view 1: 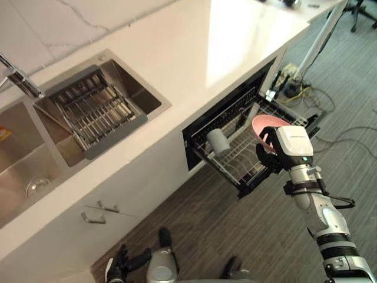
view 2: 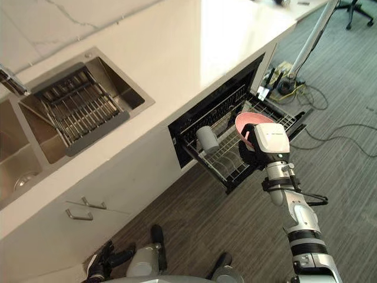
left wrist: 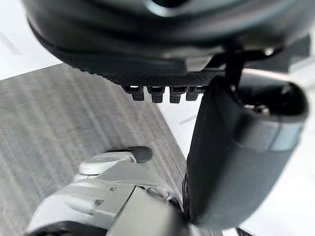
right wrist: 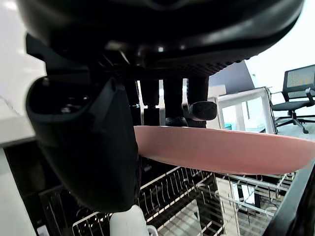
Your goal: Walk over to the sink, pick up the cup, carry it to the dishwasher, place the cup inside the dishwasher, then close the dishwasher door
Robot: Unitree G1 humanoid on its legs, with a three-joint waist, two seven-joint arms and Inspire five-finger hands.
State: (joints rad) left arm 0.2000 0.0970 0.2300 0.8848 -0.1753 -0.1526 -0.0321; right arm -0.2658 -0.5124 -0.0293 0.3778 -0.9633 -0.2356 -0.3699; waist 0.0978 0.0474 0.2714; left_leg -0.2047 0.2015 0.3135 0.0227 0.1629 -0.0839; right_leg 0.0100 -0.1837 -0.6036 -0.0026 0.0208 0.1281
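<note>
My right hand (view 1: 291, 144) is shut on a pink bowl (view 1: 265, 125), holding it tilted just above the pulled-out dishwasher rack (view 1: 247, 172). In the right wrist view the fingers (right wrist: 172, 101) curl over the bowl's rim (right wrist: 221, 150), with the thumb (right wrist: 88, 147) beside it. A grey cup (view 1: 218, 141) stands in the rack, to the left of the bowl, and its pale end (right wrist: 129, 221) lies below the hand. My left hand (view 1: 121, 265) hangs low by my side, with relaxed fingers (left wrist: 157, 92) holding nothing.
The white counter (view 1: 194, 53) runs above the dishwasher opening (view 1: 224, 112). A steel sink (view 1: 35, 171) with a drain basket (view 1: 94, 112) and tap (view 1: 20, 79) lies to the left. Cables and a plug strip (view 1: 294, 88) lie on the floor beyond the rack.
</note>
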